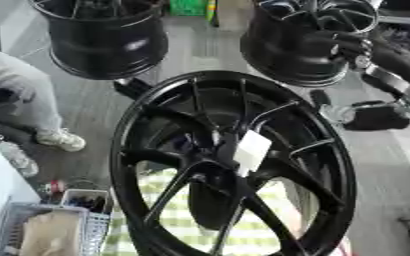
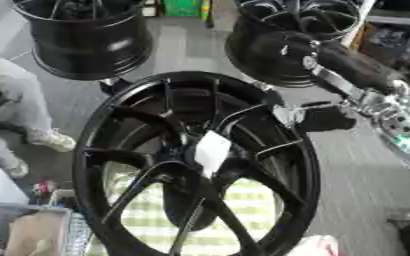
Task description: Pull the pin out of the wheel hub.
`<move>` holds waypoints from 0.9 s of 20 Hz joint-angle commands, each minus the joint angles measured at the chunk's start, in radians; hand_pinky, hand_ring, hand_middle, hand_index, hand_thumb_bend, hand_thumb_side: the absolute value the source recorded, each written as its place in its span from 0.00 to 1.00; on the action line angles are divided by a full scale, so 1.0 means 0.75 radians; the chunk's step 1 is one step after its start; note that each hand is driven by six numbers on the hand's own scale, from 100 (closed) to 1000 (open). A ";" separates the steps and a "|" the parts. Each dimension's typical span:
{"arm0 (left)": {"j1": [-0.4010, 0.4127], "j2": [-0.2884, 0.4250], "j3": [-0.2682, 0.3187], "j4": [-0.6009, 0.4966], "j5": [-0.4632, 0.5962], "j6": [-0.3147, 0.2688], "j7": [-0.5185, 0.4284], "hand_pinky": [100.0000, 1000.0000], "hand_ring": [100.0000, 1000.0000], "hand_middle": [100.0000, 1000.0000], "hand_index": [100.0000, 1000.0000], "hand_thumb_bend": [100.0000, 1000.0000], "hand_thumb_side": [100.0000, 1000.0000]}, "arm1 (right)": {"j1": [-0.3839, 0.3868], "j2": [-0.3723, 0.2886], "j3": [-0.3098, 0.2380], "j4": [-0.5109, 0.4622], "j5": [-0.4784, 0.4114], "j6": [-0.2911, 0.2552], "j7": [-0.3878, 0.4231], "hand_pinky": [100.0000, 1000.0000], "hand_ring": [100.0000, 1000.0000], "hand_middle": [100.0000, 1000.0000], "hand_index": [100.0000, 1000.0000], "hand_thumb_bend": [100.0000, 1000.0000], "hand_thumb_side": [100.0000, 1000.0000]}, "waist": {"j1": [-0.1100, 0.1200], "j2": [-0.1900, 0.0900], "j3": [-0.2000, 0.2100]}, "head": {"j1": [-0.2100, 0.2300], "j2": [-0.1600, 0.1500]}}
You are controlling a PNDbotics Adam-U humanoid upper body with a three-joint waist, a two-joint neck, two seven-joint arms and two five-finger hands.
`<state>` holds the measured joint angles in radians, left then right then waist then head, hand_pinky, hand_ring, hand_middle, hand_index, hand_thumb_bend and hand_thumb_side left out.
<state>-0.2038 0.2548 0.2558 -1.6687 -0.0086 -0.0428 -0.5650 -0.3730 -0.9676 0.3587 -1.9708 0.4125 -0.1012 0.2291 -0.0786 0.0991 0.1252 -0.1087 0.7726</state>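
Wheel hub (image 1: 235,165) lies centre frame, white tag (image 1: 251,151) at its spokes. Right hand (image 2: 289,46) upper right; finger state cannot be told.

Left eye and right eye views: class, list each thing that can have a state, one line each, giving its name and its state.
Large black wheel: lying flat, spokes facing the camera.
White tag: sitting on the hub.
Pin: cannot be made out.
Two rear wheels: lying flat.
Right hand: raised by the far right wheel; fingers unclear.
Left hand: not in view.
Checked cloth: spread flat under the spokes.
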 commanded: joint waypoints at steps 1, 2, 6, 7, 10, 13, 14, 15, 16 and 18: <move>-0.019 0.029 -0.003 -0.013 0.002 -0.005 -0.006 0.60 0.51 0.58 0.79 0.00 0.77 | -0.073 -0.117 0.117 -0.033 -0.029 -0.003 0.132 0.82 0.92 0.99 1.00 0.05 0.27 | 0.011 -0.014 -0.001 | -0.009 -0.003; -0.016 0.030 0.000 -0.012 0.002 -0.006 -0.004 0.60 0.51 0.58 0.79 0.00 0.77 | -0.129 -0.096 0.149 -0.036 -0.047 0.020 0.290 0.82 0.92 1.00 1.00 0.06 0.27 | 0.012 -0.017 -0.008 | -0.005 -0.003; -0.008 0.030 0.003 -0.010 0.001 -0.005 -0.002 0.60 0.51 0.58 0.79 0.00 0.78 | -0.291 -0.013 0.131 -0.039 -0.149 0.064 0.785 0.83 0.93 0.99 1.00 0.06 0.26 | 0.011 -0.025 -0.024 | 0.006 -0.003; -0.008 0.029 0.002 -0.010 0.001 -0.004 -0.003 0.60 0.51 0.58 0.79 0.00 0.77 | -0.316 0.004 0.130 -0.039 -0.162 0.069 0.841 0.83 0.93 0.99 1.00 0.07 0.25 | 0.011 -0.027 -0.024 | 0.007 -0.003; -0.007 0.026 0.000 -0.011 0.004 -0.003 -0.006 0.60 0.51 0.58 0.79 0.00 0.77 | -0.357 0.040 0.140 -0.039 -0.168 0.081 0.896 0.83 0.93 0.99 1.00 0.06 0.24 | 0.014 -0.031 -0.020 | 0.002 -0.003; -0.006 0.025 -0.001 -0.011 0.006 -0.004 -0.009 0.60 0.51 0.58 0.79 0.00 0.77 | -0.377 0.063 0.166 -0.039 -0.156 0.090 0.903 0.84 0.93 0.99 1.00 0.07 0.24 | 0.016 -0.033 -0.014 | -0.005 -0.003; -0.005 0.024 -0.002 -0.010 0.006 -0.003 -0.009 0.60 0.51 0.58 0.79 0.00 0.77 | -0.382 0.071 0.174 -0.039 -0.147 0.094 0.903 0.84 0.93 0.99 1.00 0.07 0.23 | 0.016 -0.034 -0.013 | -0.006 -0.003; -0.006 0.023 -0.002 -0.010 0.006 -0.003 -0.010 0.60 0.51 0.58 0.80 0.00 0.77 | -0.386 0.078 0.180 -0.039 -0.138 0.099 0.904 0.84 0.93 1.00 1.00 0.08 0.23 | 0.016 -0.034 -0.012 | -0.007 -0.003; -0.006 0.022 -0.004 -0.011 0.007 -0.003 -0.012 0.60 0.51 0.58 0.80 0.00 0.77 | -0.390 0.086 0.185 -0.039 -0.128 0.104 0.904 0.84 0.93 1.00 1.00 0.08 0.23 | 0.016 -0.034 -0.011 | -0.007 -0.003; -0.008 0.020 -0.006 -0.011 0.007 -0.003 -0.015 0.60 0.51 0.58 0.80 0.00 0.77 | -0.396 0.103 0.195 -0.039 -0.108 0.119 0.904 0.84 0.93 1.00 1.00 0.07 0.23 | 0.017 -0.034 -0.009 | -0.008 -0.003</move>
<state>-0.2011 0.2545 0.2554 -1.6629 -0.0057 -0.0438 -0.5718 -0.6517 -0.8810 0.5117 -1.9879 0.3196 -0.0184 0.9063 -0.0720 0.0861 0.1180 -0.1109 0.7726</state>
